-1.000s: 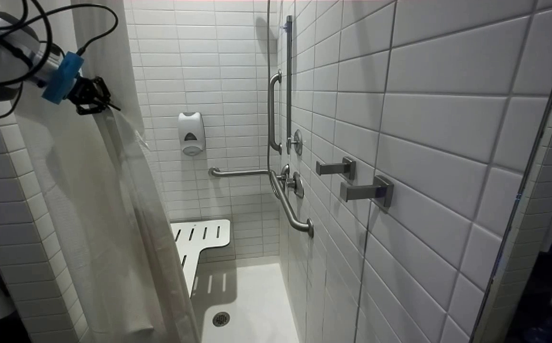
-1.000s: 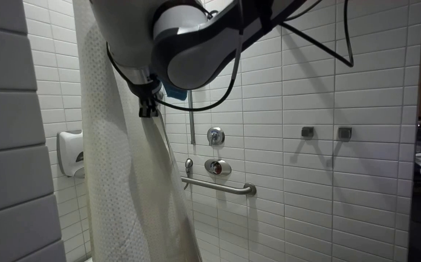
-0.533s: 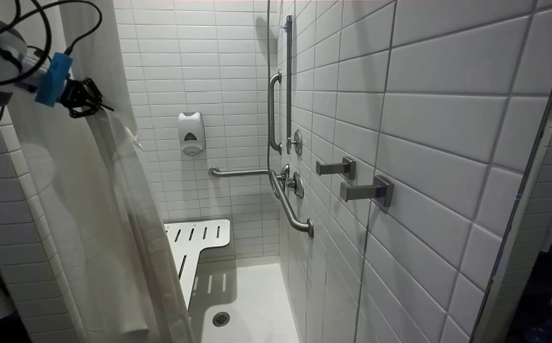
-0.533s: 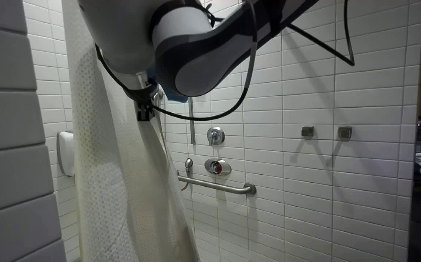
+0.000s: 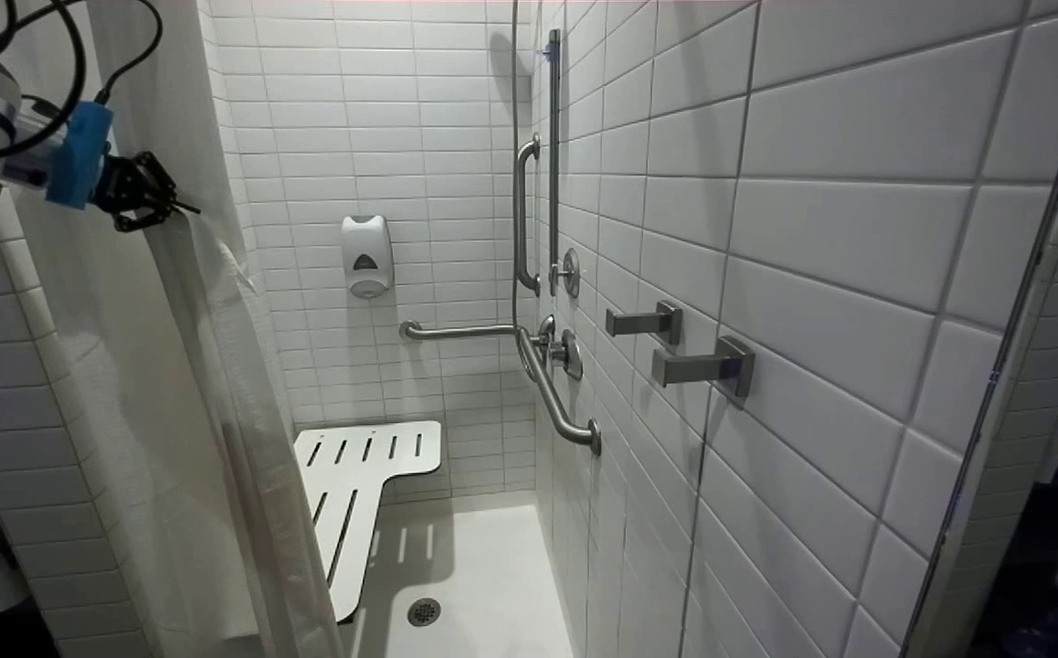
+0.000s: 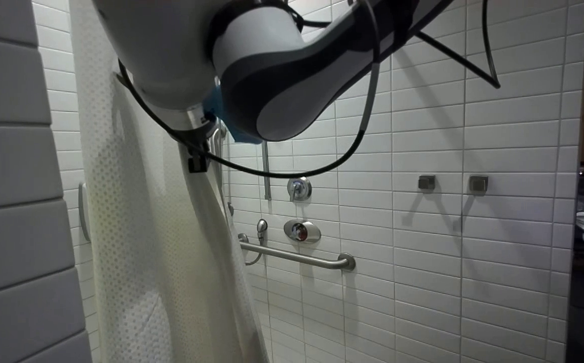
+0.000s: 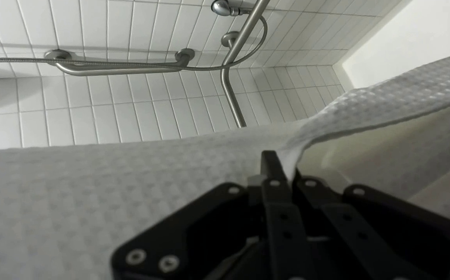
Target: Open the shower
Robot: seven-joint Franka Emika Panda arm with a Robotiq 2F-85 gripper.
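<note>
The edge of the curtain is clamped between the jaws of the gripper; the curtain hangs across one side of the shower stall, with the slatted seat largely exposed; the opening is judged well advanced; the pull should be made slowly and level, in line with the curtain's travel; jerking should be avoided, as thin fabric may slip; release should follow only once the curtain is gathered.
</note>
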